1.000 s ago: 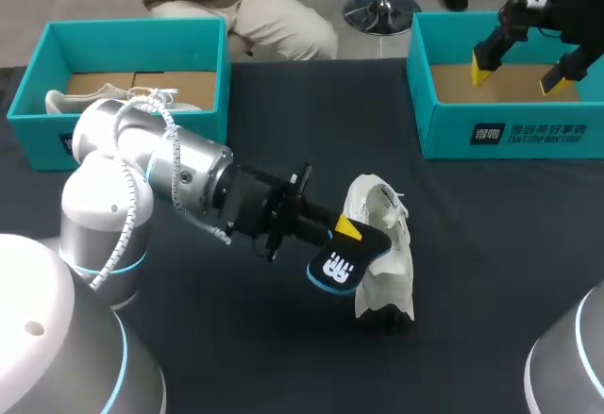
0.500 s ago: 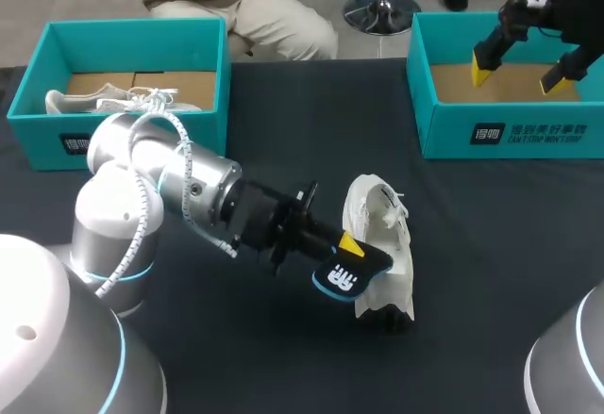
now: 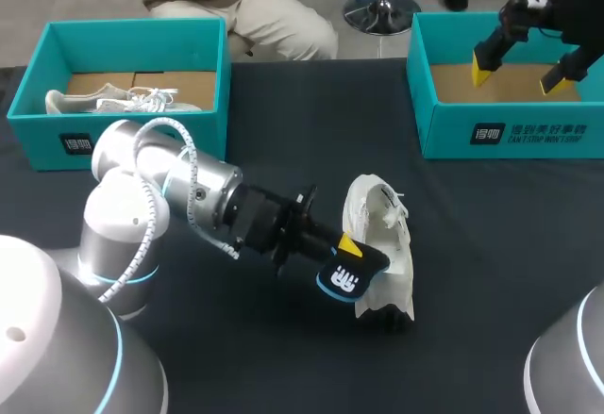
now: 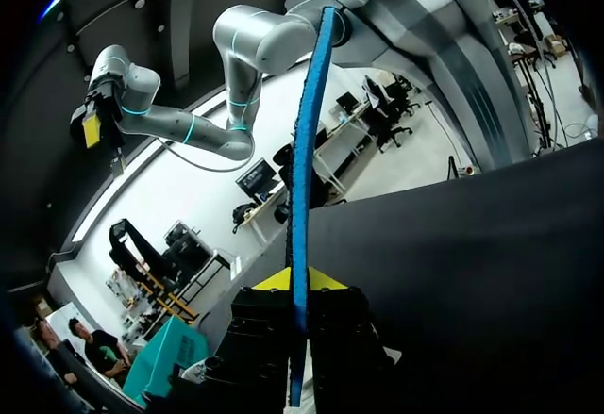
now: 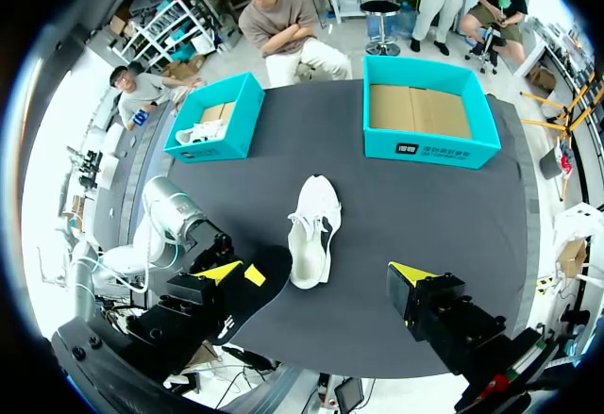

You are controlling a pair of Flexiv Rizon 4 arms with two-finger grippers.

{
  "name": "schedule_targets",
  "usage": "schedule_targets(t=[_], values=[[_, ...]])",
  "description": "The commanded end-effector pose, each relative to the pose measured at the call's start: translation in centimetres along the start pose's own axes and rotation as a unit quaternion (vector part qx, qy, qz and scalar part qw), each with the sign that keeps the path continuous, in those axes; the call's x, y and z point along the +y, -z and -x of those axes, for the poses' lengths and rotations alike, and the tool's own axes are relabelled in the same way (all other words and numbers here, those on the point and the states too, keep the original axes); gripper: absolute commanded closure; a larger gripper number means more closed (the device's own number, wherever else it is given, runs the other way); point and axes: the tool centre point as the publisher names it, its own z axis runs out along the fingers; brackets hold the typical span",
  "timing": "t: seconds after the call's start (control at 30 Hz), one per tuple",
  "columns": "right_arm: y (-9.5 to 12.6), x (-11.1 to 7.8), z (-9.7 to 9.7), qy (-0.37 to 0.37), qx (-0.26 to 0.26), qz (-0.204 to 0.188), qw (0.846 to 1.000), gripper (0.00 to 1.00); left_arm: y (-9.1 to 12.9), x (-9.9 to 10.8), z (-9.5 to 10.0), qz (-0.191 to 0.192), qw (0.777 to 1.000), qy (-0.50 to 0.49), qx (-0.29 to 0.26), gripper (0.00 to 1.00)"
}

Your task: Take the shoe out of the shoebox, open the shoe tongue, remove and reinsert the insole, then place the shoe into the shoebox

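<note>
Clamping a black, blue-rimmed insole tight in the left gripper, just beside a white shoe lying out on the dark table, between two teal boxes

Hovering the right gripper, fingers spread wide and grasping nothing, over the right shoebox

Showing from the left wrist only the insole's thin blue edge rising between the pinching yellow tips, with the shoe mostly hidden

Revealing from the right wrist, high above, the whole shoe beside the insole's flat black face

Keeping a second shoe in the left shoebox, clearest from the head view
</note>
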Motion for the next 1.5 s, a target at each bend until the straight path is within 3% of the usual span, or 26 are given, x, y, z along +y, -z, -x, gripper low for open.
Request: schedule_targets(t=[0.03,0.3,0.8,1.5], values=[[0.0,0.3,-0.2,-0.001,-0.002,-0.003,1.0,0.0,-0.5,0.5,-0.2,0.001,1.0,0.0,-0.001,1.0],[0.0,0.3,-0.2,-0.001,-0.002,-0.003,1.0,0.0,-0.9,0.1,0.4,-0.002,1.0,-0.007,-0.002,1.0],[0.0,0.3,-0.2,-0.001,-0.002,-0.003,1.0,0.0,-2.2,1.9,0.8,0.001,1.0,-0.006,0.008,1.0],[0.0,0.3,-0.2,-0.001,-0.002,-0.003,1.0,0.0,-3.0,1.1,1.1,0.0,1.0,-0.013,0.012,1.0]])
